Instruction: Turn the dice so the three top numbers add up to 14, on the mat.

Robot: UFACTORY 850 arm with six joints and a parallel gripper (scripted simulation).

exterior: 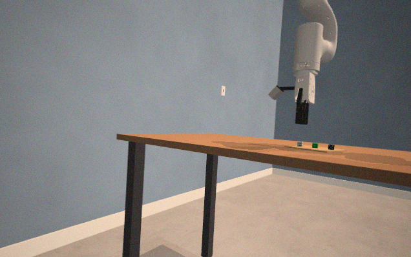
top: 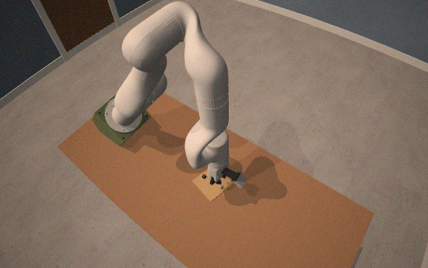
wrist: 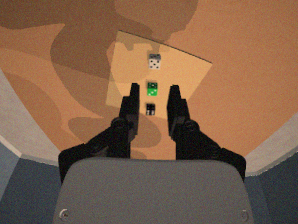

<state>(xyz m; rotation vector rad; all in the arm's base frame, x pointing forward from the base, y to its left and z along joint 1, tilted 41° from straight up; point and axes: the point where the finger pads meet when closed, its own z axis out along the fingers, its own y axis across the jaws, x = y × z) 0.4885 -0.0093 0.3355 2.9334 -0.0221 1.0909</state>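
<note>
With its fingers parted and nothing between them, the gripper (top: 215, 182) (exterior: 302, 123) (wrist: 154, 95) hangs above the white die (top: 221, 186) (exterior: 300, 144) (wrist: 154, 62), green die (exterior: 315, 145) (wrist: 152, 89) and black die (top: 204, 176) (exterior: 331, 146) (wrist: 150, 109), all on the mat (top: 210, 195) (exterior: 326, 150) (wrist: 187, 75). The step appears to be checking the total; next calls for lowering onto any wrong die, or withdrawing.

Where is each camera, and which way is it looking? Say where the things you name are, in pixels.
Top: high above the table (top: 161, 188), looking down at a slant; the whole arm (top: 210, 81) (exterior: 308, 48) shows.
Exterior: off to one side, near tabletop height, looking across the table; the arm's lower end and gripper (top: 215, 182) (exterior: 302, 123) (wrist: 154, 95) show.
Wrist: on the arm by the gripper, looking down past its two fingers at the mat (wrist: 130, 75).
Exterior and wrist both show three dice.
</note>
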